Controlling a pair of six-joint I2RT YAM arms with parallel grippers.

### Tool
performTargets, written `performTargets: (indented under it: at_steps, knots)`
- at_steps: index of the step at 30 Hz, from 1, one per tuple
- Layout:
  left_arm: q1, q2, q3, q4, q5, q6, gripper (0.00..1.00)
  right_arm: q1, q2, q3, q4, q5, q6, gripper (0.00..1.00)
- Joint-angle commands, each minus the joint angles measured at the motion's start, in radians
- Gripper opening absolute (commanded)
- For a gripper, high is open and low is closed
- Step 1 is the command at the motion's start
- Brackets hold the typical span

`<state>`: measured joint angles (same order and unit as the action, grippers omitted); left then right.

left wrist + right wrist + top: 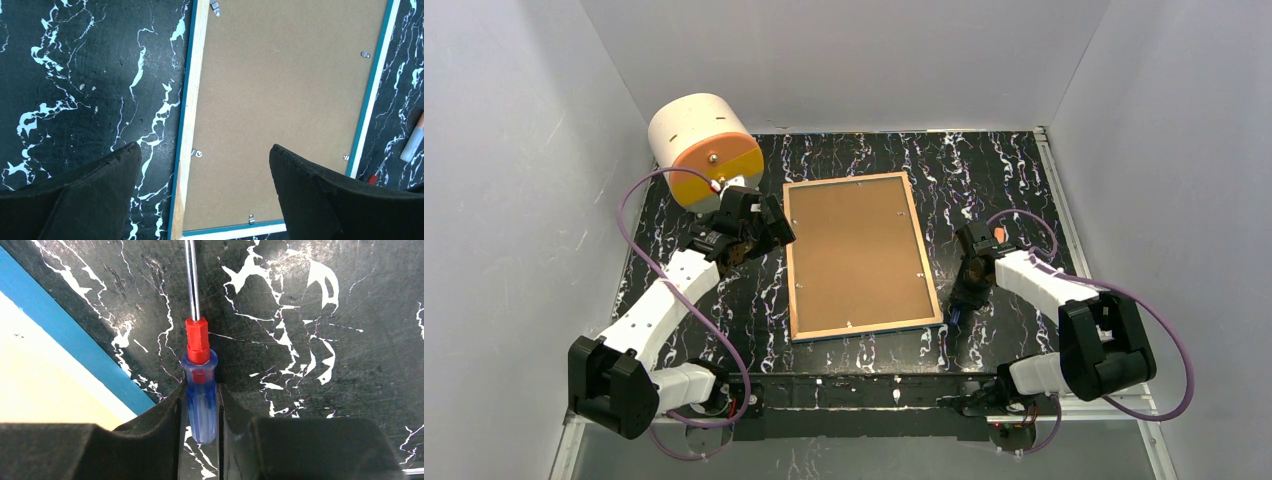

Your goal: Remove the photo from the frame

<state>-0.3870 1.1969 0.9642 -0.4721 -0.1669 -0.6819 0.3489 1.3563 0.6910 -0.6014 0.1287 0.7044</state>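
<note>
The frame [790,262] lies face down in the middle of the table, its light wooden edging [190,125] and blue rim up. A brown backing board [859,255] fills it, so the photo is hidden. My left gripper [769,230] hovers over the frame's left side, jaws wide open [204,146] with nothing between them. To the right of the frame, my right gripper [962,300] is low on the table. Its fingers press both sides of a screwdriver [199,365] with a clear blue handle and red collar, right gripper [201,390] shut on it.
Small metal clips [198,153] hold the backing board [280,100] along the frame's inner edge. A white cylinder with an orange face [704,148] stands at the back left. White walls close in the black marbled table [1004,180] on three sides.
</note>
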Motion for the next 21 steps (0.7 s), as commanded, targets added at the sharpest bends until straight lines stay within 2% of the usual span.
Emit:
performTargets:
  at_steps: [1, 10, 14, 21]
  knots:
    - [0.007, -0.017, 0.001, 0.006, 0.045, 0.01, 0.98, 0.009, -0.016, 0.01, 0.035, -0.004, 0.023, 0.01]
    - [0.007, -0.043, -0.092, 0.063, 0.109, 0.006, 0.98, 0.01, -0.225, 0.028, 0.108, -0.076, 0.107, 0.01]
    - [0.008, -0.075, -0.133, 0.097, 0.114, 0.005, 0.98, 0.008, -0.318, 0.015, 0.193, -0.181, 0.116, 0.01]
    - [0.008, -0.132, -0.178, 0.132, 0.14, -0.012, 0.98, 0.008, -0.436, 0.023, 0.331, -0.297, 0.224, 0.01]
